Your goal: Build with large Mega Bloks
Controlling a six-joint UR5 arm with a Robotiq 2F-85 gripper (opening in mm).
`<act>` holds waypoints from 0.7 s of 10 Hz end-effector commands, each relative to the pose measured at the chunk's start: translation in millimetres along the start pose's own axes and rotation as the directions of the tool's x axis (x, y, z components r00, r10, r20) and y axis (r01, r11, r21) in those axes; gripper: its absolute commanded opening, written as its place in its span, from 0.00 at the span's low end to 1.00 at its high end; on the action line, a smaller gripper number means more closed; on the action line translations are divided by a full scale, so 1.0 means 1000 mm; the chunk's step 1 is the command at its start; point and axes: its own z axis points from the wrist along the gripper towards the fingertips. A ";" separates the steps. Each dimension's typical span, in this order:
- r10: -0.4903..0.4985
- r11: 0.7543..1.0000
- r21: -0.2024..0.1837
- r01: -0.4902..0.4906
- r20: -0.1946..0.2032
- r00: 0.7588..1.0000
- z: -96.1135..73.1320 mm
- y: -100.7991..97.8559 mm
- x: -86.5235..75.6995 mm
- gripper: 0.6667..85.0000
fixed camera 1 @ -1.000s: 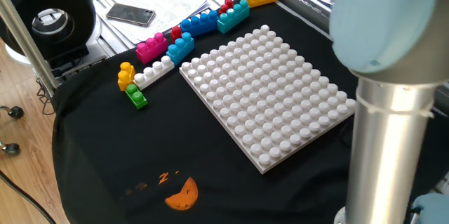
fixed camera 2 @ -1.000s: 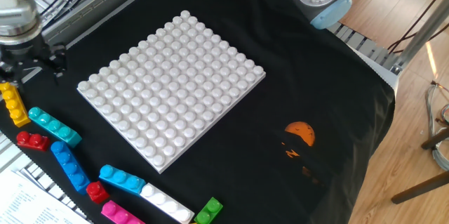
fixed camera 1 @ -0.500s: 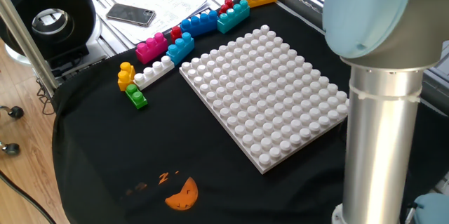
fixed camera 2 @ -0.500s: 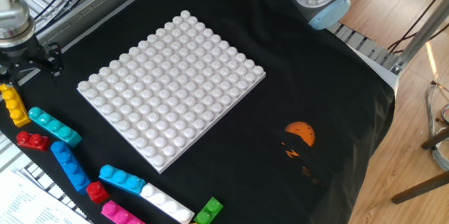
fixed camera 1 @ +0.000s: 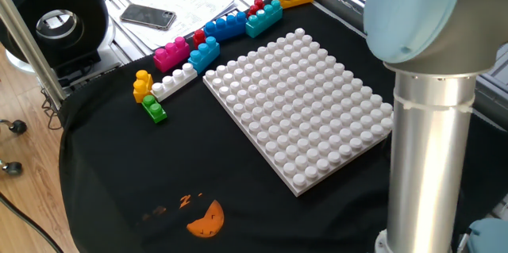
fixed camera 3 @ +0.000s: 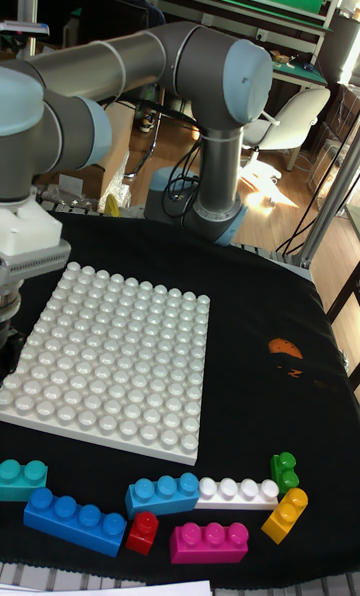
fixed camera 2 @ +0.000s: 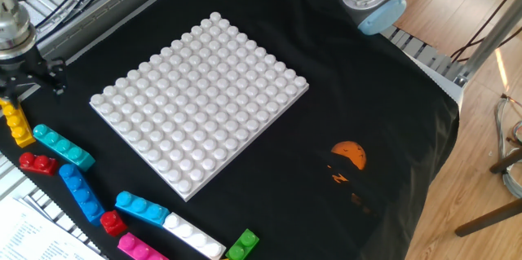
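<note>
The large Mega Bloks lie in a loose row along the table edge beside the white baseplate (fixed camera 2: 200, 101). From one end the row runs long yellow (fixed camera 2: 15, 121), teal (fixed camera 2: 64, 147), red (fixed camera 2: 37, 163), long blue (fixed camera 2: 80, 192), light blue (fixed camera 2: 141, 208), white (fixed camera 2: 194, 235), pink (fixed camera 2: 140, 247) and green (fixed camera 2: 242, 244). An orange-yellow brick (fixed camera 1: 142, 85) sits by the green one (fixed camera 1: 155, 109). My gripper (fixed camera 2: 31, 90) hangs open well above the yellow brick's far end, holding nothing.
The arm's grey column (fixed camera 1: 429, 126) fills the right of one fixed view. Beyond the bricks lie a phone (fixed camera 1: 148, 17), papers and a black round device (fixed camera 1: 51, 15). An orange logo (fixed camera 2: 349, 156) marks the black cloth.
The gripper has shifted along the table edge toward the yellow brick and stayed open. No brick has moved.
</note>
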 end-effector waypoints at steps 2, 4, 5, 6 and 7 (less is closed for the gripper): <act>-0.173 0.985 0.020 0.174 -0.026 0.985 0.008 -0.033 0.020 0.87; -0.210 0.977 -0.028 0.212 0.036 0.977 0.014 -0.025 0.005 0.92; -0.228 0.972 -0.048 0.230 0.031 0.973 0.018 -0.022 0.003 0.92; -0.258 0.965 -0.047 0.258 0.007 0.966 0.020 -0.024 0.003 0.91; -0.255 0.965 -0.066 0.253 -0.015 0.967 0.022 -0.018 0.006 0.88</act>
